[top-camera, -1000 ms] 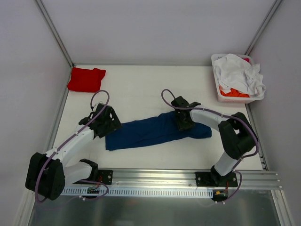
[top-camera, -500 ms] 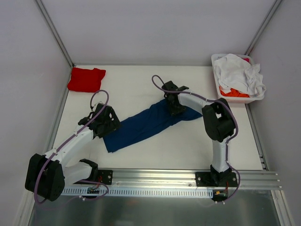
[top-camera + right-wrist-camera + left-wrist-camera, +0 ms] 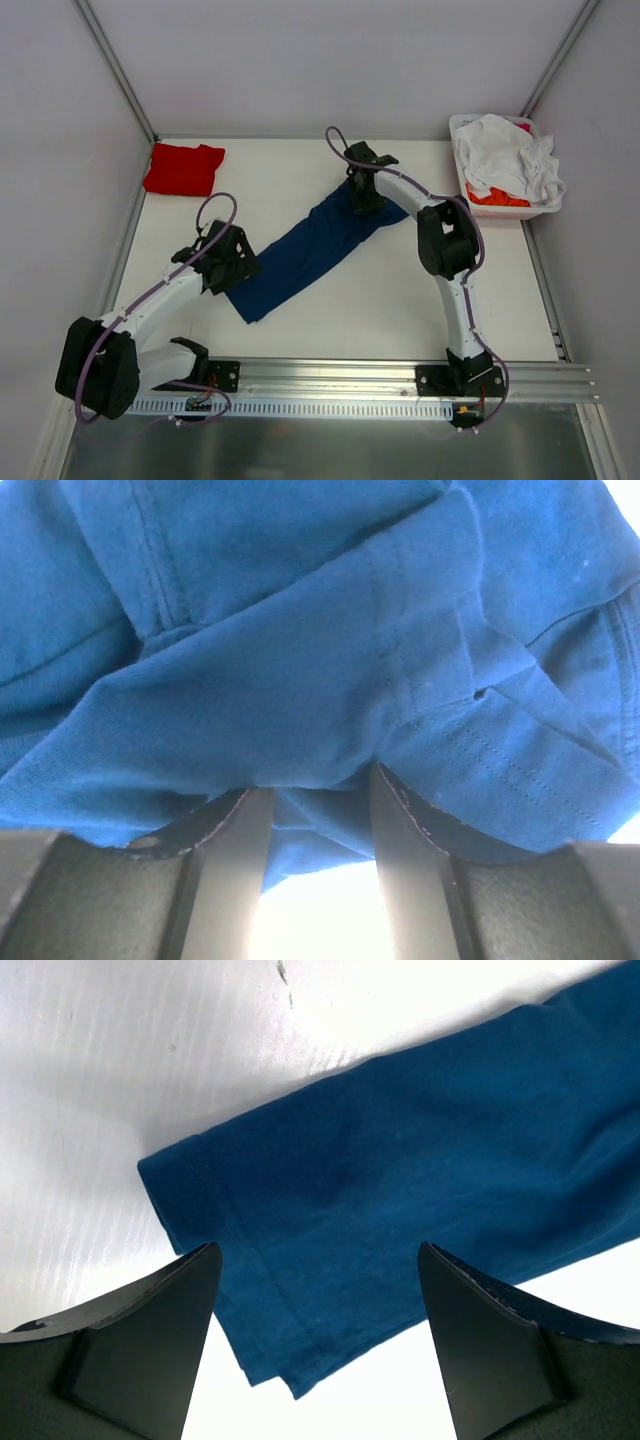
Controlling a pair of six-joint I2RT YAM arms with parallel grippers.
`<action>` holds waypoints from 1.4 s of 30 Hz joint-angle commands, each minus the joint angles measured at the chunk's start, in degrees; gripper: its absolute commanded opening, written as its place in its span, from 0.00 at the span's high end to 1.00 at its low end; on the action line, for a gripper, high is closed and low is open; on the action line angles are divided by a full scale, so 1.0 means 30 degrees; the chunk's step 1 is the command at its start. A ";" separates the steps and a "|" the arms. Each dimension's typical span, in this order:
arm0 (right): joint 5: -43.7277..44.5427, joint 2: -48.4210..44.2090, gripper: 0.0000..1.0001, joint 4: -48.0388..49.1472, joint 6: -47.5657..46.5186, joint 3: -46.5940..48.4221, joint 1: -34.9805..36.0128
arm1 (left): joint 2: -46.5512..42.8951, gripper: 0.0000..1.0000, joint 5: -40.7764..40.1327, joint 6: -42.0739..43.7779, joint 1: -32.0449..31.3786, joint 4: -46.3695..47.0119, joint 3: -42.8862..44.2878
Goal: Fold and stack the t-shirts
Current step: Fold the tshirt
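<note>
The navy blue t-shirt (image 3: 310,250) lies bunched in a long diagonal strip, from near left up to far right of the table's middle. My right gripper (image 3: 362,195) is part open, holding its far end; in the right wrist view the cloth (image 3: 300,630) is pinched between the fingers of the gripper (image 3: 315,790). My left gripper (image 3: 237,270) is open just above the shirt's near left end, and its hem corner (image 3: 400,1170) shows between the spread fingers of the gripper (image 3: 318,1255). A folded red t-shirt (image 3: 183,168) lies at the far left corner.
A white basket (image 3: 465,205) at the far right holds crumpled white tees (image 3: 505,150) and an orange one (image 3: 497,198). Grey walls close in the table on the left, back and right. A metal rail (image 3: 330,375) runs along the near edge.
My right gripper has pulled its end of the navy shirt away toward the back, swinging the strip from level to diagonal. The left gripper has barely moved.
</note>
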 commanded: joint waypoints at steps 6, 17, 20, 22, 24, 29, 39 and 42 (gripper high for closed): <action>-0.1200 0.1323 0.54 -0.1099 -0.0103 0.3346 -0.0304 | 0.2941 0.19 -0.0766 -0.1302 -0.1473 0.0177 0.0623; -0.2460 0.2612 0.54 -0.1216 -0.0044 0.5195 -0.1037 | 0.7483 0.19 -0.1265 -0.3030 -0.4842 0.0968 0.2176; -0.2753 0.2992 0.54 -0.1187 -0.0074 0.5751 -0.1242 | 0.8421 0.19 -0.1352 -0.3733 -0.6278 0.0969 0.2819; -0.3015 0.3228 0.54 -0.1216 -0.0074 0.6073 -0.1330 | 0.8889 0.19 -0.1294 -0.4086 -0.6981 0.0968 0.3173; -0.3105 0.3520 0.54 -0.1187 -0.0016 0.6630 -0.1477 | 0.9505 0.20 -0.1235 -0.4642 -0.8123 0.0939 0.3700; -0.4013 0.4165 0.52 -0.1216 0.0365 0.7888 -0.1712 | 1.0853 0.20 -0.1031 -0.5930 -1.0902 0.0910 0.4843; -0.4658 0.4840 0.51 -0.0924 0.1127 0.8389 -0.1829 | 1.1032 0.22 -0.2464 -1.1496 -1.4335 0.0588 0.4757; -0.5506 0.4986 0.50 -0.0748 0.1449 0.8506 -0.1916 | 1.0738 0.22 -0.2934 -1.2785 -1.4513 0.0588 0.4698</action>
